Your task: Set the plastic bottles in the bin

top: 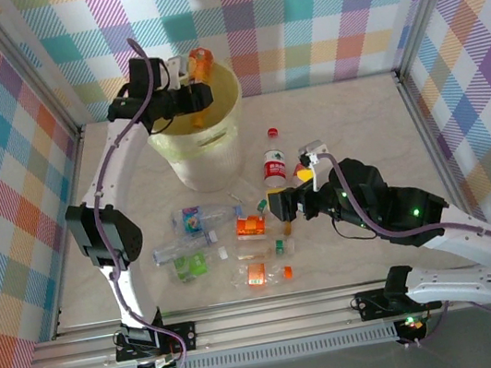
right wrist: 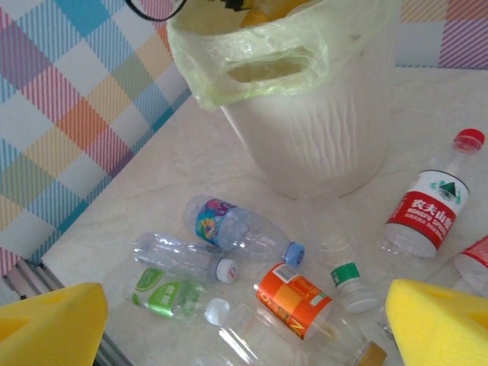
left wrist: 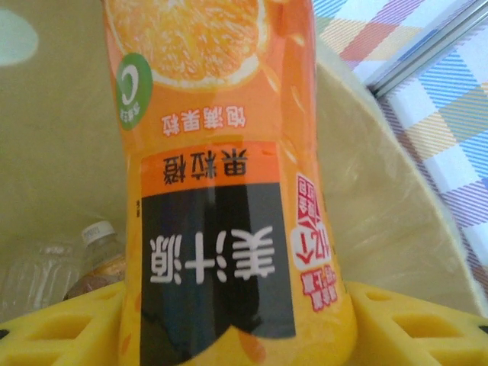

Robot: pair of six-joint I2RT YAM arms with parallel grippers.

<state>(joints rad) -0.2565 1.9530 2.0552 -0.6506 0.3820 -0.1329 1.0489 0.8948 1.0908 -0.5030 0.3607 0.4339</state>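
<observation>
As it hangs over the pale yellow bin [top: 212,152], orange-labelled bottle [left wrist: 221,191] gripped by left hand [top: 194,97], right hand [right wrist: 244,324] spread, empty

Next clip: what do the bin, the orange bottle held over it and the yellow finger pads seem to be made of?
Bin: pale matte plastic, going by the moulded ripples on its wall; a thin glossy film liner folds over the rim. Orange bottle: probably plastic, wrapped in a shiny printed label. Pads: likely soft foam, matte with rounded edges.
</observation>
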